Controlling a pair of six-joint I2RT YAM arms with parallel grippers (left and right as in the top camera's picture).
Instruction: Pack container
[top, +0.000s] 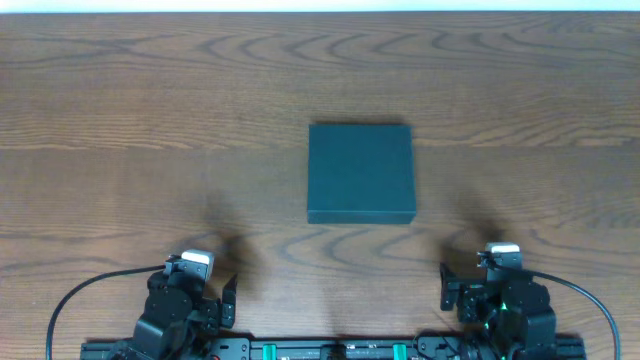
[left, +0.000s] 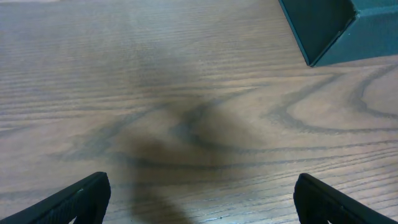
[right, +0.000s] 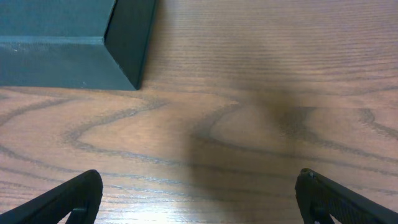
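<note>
- Left gripper (left: 200, 202): parked at the near left edge of the table. Its jaws are spread wide, with both fingertips at the bottom corners of the left wrist view. It holds nothing; only bare wood shows between the fingers.
- Table (top: 120, 120): brown wood-grain top that carries the container. No snack items or other goods to pack show in any view.
- Container (top: 360, 172): one dark teal-black square box with a matte finish.
  - Position: it sits flat near the table's centre, slightly right of the midline. It is ahead of both grippers, well apart from each, and touched by neither.
  - Lid: the top reads as one flat face from overhead, so the flap lid appears shut. The hinge side cannot be made out.
  - Handling, as a judgement: the walls are stiff with crisp corners, so it should not buckle under a pinch. It is probably light if empty and may slide on the smooth wood when pushed.
  - Hold: the body looks wider than the jaws open, so the free edge of the lid is the likely place to grip. The other arm could steady a side wall.
- Right gripper (right: 200, 202): parked at the near right edge of the table. Its jaws are equally wide apart and carry nothing. The container's near corner shows at the upper left of its wrist view.
</note>
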